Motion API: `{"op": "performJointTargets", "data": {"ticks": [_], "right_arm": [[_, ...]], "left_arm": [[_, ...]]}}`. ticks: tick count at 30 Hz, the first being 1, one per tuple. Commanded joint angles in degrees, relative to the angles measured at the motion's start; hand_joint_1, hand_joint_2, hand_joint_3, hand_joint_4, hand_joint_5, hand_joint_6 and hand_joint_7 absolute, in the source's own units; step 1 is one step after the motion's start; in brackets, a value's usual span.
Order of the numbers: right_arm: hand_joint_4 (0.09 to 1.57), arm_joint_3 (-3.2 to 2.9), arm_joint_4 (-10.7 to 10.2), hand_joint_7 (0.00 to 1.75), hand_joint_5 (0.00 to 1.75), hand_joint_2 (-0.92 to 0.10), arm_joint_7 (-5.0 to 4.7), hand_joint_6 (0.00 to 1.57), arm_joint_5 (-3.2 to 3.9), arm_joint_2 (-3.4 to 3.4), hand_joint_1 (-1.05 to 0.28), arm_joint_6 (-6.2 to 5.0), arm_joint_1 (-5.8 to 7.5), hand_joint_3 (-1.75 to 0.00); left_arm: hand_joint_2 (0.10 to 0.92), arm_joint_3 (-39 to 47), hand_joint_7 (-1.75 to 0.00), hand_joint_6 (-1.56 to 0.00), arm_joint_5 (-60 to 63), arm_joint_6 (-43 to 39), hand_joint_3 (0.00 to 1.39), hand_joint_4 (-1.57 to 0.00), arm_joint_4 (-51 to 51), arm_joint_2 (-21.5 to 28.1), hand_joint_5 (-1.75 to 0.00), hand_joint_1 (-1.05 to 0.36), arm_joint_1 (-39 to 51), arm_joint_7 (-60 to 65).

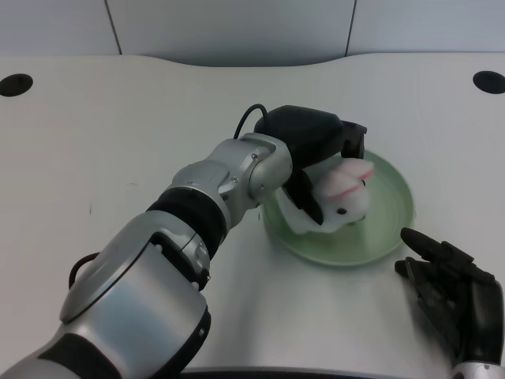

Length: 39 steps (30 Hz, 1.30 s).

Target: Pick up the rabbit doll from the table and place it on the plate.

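My left forearm (142, 276) reaches over the green plate (390, 213); my left hand (312, 146) grips the rabbit doll (343, 197), which sits just under my fingers, on the plate.

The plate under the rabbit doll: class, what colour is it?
Pale green; the head view shows the plate best, with the white, pink-eared rabbit doll on it.

The left forearm (229, 185) reaches diagonally from the lower left up to the plate (394, 213), its left hand (316, 154) above the plate's far-left part, fingers (304, 197) curled down around the rabbit doll (343, 197), gripping it there.
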Motion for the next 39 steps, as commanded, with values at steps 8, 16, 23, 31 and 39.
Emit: {"op": "performJointTargets", "data": {"ticks": [8,16,23,31,39], "right_arm": [[0.64,-0.42,-0.24,0.00,0.86,-0.92,-0.66,0.93,0.47,-0.93,-0.33,0.62,0.17,-0.31],[0.64,-1.21,0.77,0.01,0.87,-0.92,1.85,0.93,2.43,-1.29,-0.32,-0.05,-0.48,-0.30],[0.65,-2.34,1.10,0.01,0.90,-0.92,3.62,0.94,4.14,-1.33,-0.32,0.92,-1.06,-0.29],[0.66,-2.25,0.94,0.01,0.88,-0.92,2.22,0.94,3.02,-2.06,-0.33,2.12,-1.56,-0.28],[0.65,-1.96,1.34,0.01,0.86,-0.92,2.16,0.93,2.70,-2.25,-0.30,1.52,-1.91,-0.29]], "left_arm": [[0.866,-1.69,-0.04,0.00,1.28,1.31,0.00,0.00,0.23,0.83,-0.03,-0.96,-1.82,-3.48],[0.911,0.55,0.00,0.00,-1.08,1.41,0.02,0.00,-0.22,2.55,0.00,-1.01,-1.88,-4.03],[0.919,8.24,-0.03,-0.05,-8.55,-5.15,0.02,-0.04,-2.23,8.49,-0.02,-0.97,0.61,-5.92],[0.921,13.57,-0.09,-0.14,-14.04,-13.84,0.24,-0.13,-4.72,16.20,-0.13,-0.86,7.29,-8.78],[0.921,23.86,-0.13,-0.28,-25.81,-18.85,0.32,-0.30,-11.14,20.66,-0.26,-0.78,19.61,-12.48]]}}
